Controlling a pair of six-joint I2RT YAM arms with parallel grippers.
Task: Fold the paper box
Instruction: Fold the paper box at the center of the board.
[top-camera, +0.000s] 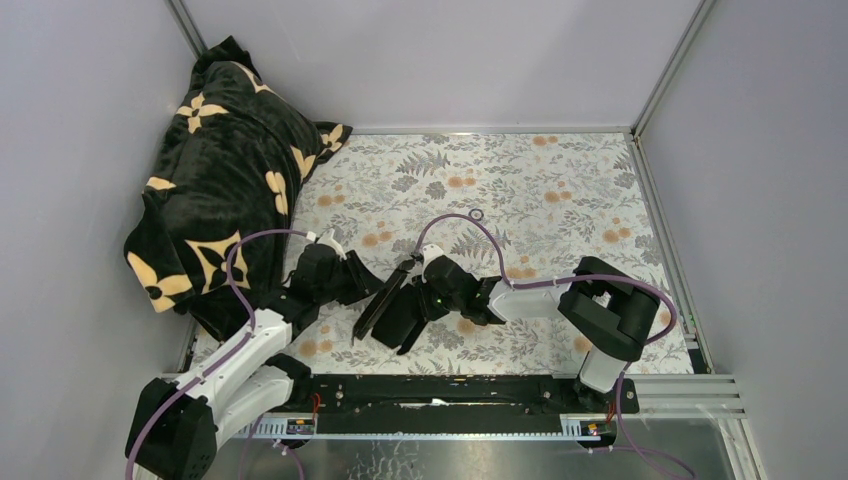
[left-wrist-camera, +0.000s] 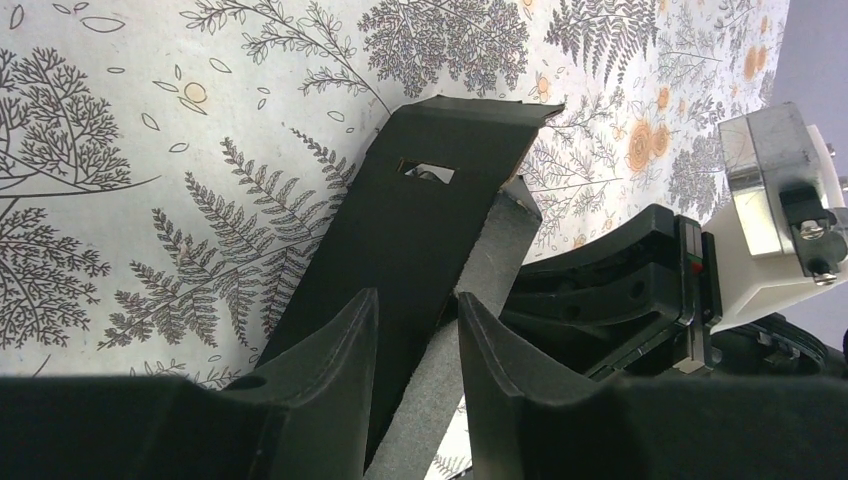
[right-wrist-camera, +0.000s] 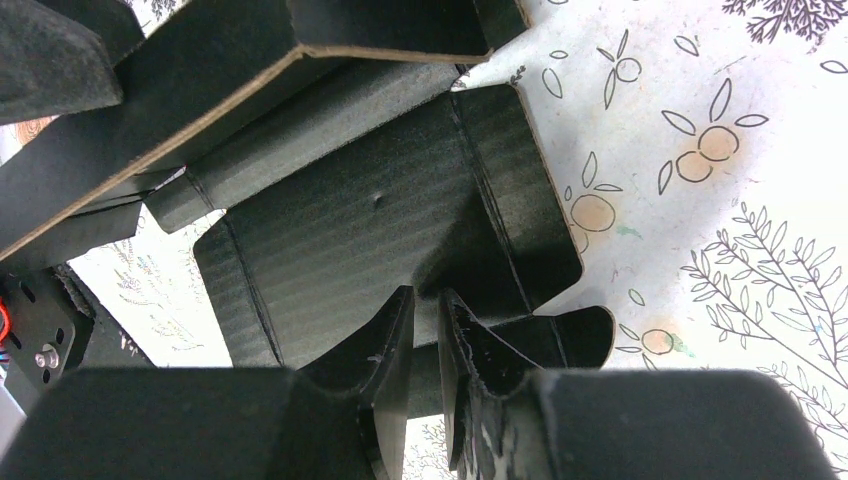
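Note:
The paper box (top-camera: 392, 308) is a matte black creased card sheet with flaps, partly raised off the floral mat between both grippers. My left gripper (top-camera: 350, 278) is part open around its left side. In the left wrist view my left gripper (left-wrist-camera: 416, 297) has a black panel with a slot (left-wrist-camera: 420, 190) and a grey inner panel running between its fingers. My right gripper (top-camera: 432, 292) holds the right side. In the right wrist view my right gripper (right-wrist-camera: 426, 294) is nearly closed on the edge of a ribbed panel (right-wrist-camera: 360, 220), with rounded flaps beyond.
A black plush blanket with cream flowers (top-camera: 220, 170) is heaped at the back left. Grey walls enclose the floral mat (top-camera: 560, 190) on three sides. The right gripper's body shows in the left wrist view (left-wrist-camera: 620, 290).

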